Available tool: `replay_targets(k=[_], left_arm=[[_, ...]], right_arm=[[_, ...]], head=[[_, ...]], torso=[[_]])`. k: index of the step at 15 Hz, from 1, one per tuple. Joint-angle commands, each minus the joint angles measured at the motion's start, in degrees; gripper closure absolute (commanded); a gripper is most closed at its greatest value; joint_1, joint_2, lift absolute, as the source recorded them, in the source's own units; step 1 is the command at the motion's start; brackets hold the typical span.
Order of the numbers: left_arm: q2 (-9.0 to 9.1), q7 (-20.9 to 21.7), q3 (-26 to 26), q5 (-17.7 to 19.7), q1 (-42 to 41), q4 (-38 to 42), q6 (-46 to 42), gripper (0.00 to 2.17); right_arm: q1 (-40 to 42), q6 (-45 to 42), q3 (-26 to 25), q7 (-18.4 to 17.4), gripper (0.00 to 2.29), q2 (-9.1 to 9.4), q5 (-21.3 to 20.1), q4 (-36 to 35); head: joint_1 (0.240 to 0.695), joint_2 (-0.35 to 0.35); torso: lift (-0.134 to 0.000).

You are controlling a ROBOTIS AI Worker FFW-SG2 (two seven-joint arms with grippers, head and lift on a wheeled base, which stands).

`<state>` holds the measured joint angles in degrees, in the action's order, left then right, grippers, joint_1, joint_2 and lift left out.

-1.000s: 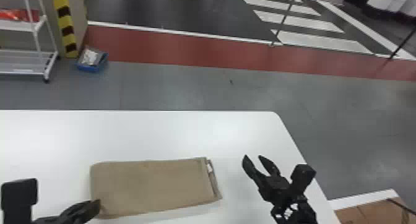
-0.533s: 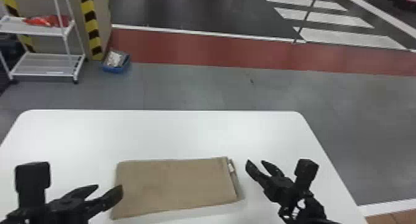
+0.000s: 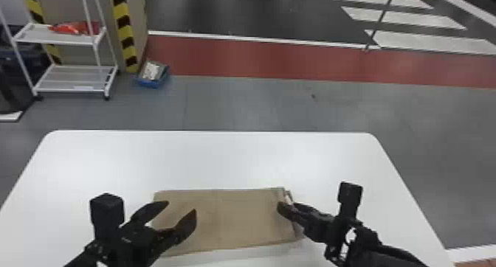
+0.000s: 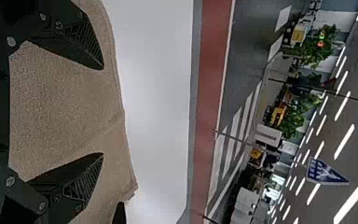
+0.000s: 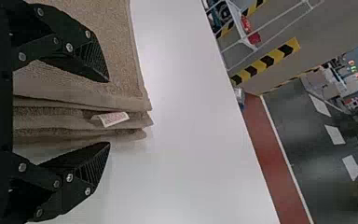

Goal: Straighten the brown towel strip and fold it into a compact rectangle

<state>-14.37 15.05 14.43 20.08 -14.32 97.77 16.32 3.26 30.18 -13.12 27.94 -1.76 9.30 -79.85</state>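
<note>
**Workpiece Position and Tool Status**

Workpiece: the brown towel strip (image 3: 236, 218) lies flat on the white surface (image 3: 221, 159), folded into a layered rectangle. Its long sides run left to right. At its right end, the stacked layers show edge-on, with a small white tag (image 5: 114, 118) protruding from them.

Left claw (image 3: 182, 206): positioned at the left end of the towel, fingers spread. In the left wrist view, both fingers of the left claw (image 4: 103, 111) are set over the cloth, well apart from each other.

Right claw (image 3: 286, 206): positioned at the right end, fingers spread. In the right wrist view, the layered edge and tag lie between the fingers of the right claw (image 5: 109, 112); one finger overlaps the top layer, the other is beyond the stack. Contact with the cloth cannot be determined for the right claw; the left claw is above the cloth, not touching it.

Surroundings: a white rack (image 3: 70, 42) and a blue bin (image 3: 147, 82) stand on the floor beyond the surface.
</note>
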Motion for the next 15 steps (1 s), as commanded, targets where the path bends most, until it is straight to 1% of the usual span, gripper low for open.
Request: replay_targets(k=[1, 2, 4, 5, 6, 7, 8, 9, 10, 11, 12, 14, 15], left_arm=[[0.13, -0.3, 1.9, -1.6, 1.0, -2.0, -1.6, 0.48], [0.22, -1.0, 2.9, -2.3, 1.8, -3.1, -1.8, 0.65], [0.31, -1.8, 4.5, -3.8, 2.5, -4.3, -1.8, 0.81], [0.48, -2.3, 4.9, -4.3, 2.7, -5.0, -1.8, 1.13], [0.48, -3.0, 5.5, -4.8, 3.2, -5.8, -1.9, 1.37], [0.66, -4.2, 6.3, -5.8, 3.6, -7.1, -2.1, 1.58], [0.75, -5.7, 7.1, -6.5, 4.0, -8.0, -2.5, 1.72], [0.75, -6.5, 7.6, -7.6, 4.5, -9.1, -2.5, 1.72], [0.83, -6.5, 7.8, -8.0, 4.8, -9.9, -2.1, 1.72], [0.83, -6.6, 8.7, -8.0, 5.9, -11.0, -0.4, 1.72], [1.01, -6.6, 9.0, -9.2, 6.4, -11.9, 0.5, 1.72], [1.1, -7.2, 10.0, -9.8, 6.9, -13.2, 0.5, 1.72], [1.27, -7.2, 10.1, -10.1, 6.9, -13.7, 0.5, 1.72]], right_arm=[[0.9, 4.9, -0.3, -0.3, 0.48, -0.09, 0.1, -2.9], [0.9, 6.9, -0.4, -0.4, 0.48, -0.09, -0.2, -3.3], [1.0, 9.2, -0.4, -0.8, 0.49, -0.09, -0.5, -4.0], [1.1, 9.2, -0.4, -0.9, 0.49, -0.09, -0.5, -4.1], [1.1, 9.2, -0.3, -0.9, 0.49, -0.09, -0.5, -4.1], [1.0, 9.2, -0.4, -0.9, 0.5, -0.09, -0.5, -4.0], [1.0, 9.2, -0.5, -0.7, 0.51, -0.09, -0.5, -4.0], [0.9, 9.2, -0.7, -0.5, 0.63, -0.18, -0.3, -4.0], [0.9, 9.2, -0.7, -0.3, 0.69, -0.26, -0.1, -4.0], [0.9, 9.2, -0.8, -0.1, 0.89, -0.35, -0.1, -4.0], [0.9, 9.3, -0.9, 0.2, 1.04, -0.35, 0.1, -4.1], [0.9, 9.9, -0.9, 0.5, 1.23, -0.53, 0.4, -4.3], [1.0, 10.6, -0.9, 1.2, 1.23, -0.53, 0.5, -4.6]], head=[[0.695, -0.177], [0.695, -0.181], [0.695, -0.191], [0.695, -0.2], [0.695, -0.205], [0.695, -0.208], [0.695, -0.209], [0.695, -0.208], [0.695, -0.207], [0.695, -0.207], [0.695, -0.208], [0.695, -0.21], [0.695, -0.21]], torso=[[0.0], [0.0], [0.0], [0.0], [0.0], [0.0], [0.0], [0.0], [0.0], [0.0], [0.0], [0.0], [0.0]])
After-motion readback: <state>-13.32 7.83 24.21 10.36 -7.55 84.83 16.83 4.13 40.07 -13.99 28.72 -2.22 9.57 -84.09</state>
